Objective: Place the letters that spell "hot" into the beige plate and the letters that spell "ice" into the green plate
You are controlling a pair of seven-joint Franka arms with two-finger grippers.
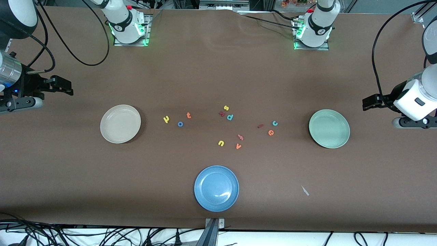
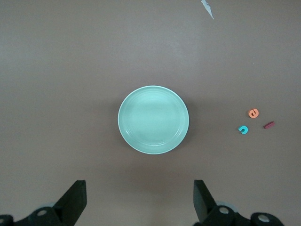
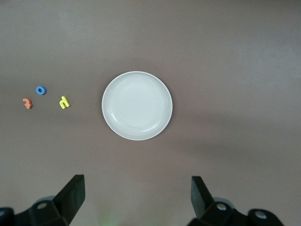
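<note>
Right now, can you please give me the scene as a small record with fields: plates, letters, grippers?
beige plate: empty, toward the right arm's end of the table
green plate: empty, toward the left arm's end
blue plate: empty, nearest the front camera
hot letters: yellow h, blue o, orange t, on the table beside the beige plate
ice letters: dark red i, teal c, orange e, on the table beside the green plate
left gripper: open, waiting above the green plate
right gripper: open, waiting above the beige plate
</note>
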